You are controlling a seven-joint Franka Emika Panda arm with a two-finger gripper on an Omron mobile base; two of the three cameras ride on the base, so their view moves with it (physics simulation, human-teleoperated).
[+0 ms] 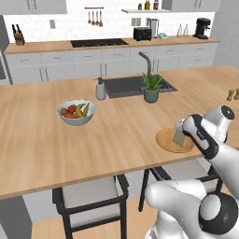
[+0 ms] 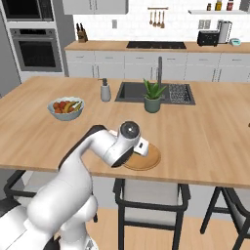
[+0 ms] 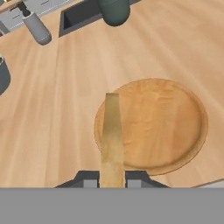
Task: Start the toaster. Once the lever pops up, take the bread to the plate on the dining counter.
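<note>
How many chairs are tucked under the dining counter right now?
2 at least. One chair sits under the dining counter below the fruit bowl; a second chair stands below the plate. A dark frame at the right base view's edge may be a third.

Thin golden bread (image 3: 112, 135) edge-on over tan round plate (image 3: 175, 127), dining counter (image 1: 116, 135)

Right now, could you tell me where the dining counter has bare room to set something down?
The dining counter is bare along its near edge, between the fruit bowl and the plate. It is crowded behind, around the sink, soap bottle and plant. The gripper holds the bread over the plate.
</note>
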